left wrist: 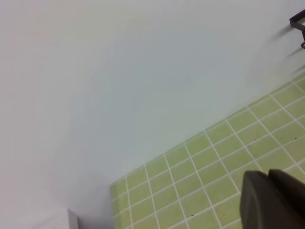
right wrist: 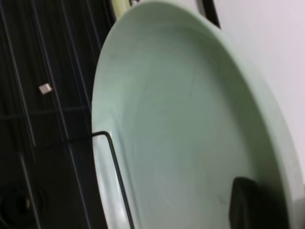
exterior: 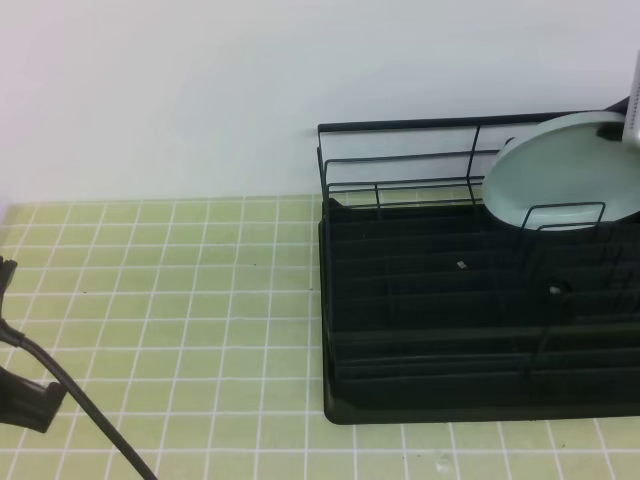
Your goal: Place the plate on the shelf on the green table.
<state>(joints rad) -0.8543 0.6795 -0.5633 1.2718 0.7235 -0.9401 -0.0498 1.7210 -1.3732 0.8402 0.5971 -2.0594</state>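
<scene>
My left gripper idles low over the green worktop; whether it's open, I cannot tell. In the shelf, the plate leans upright, my right gripper clamping its rim. Releasing early might tip it off the divider.

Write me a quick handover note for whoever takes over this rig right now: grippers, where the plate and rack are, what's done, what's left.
Right gripper: a dark finger lies on the plate face; grip looks closed on its rim, second finger unseen.
Left gripper: low at the left, over the green table, holding nothing; jaw state unclear.
Plate: standing tilted at the back right of the shelf, behind a wire divider.
Done: plate is in the rack.
Left: release and withdraw the right arm.
</scene>
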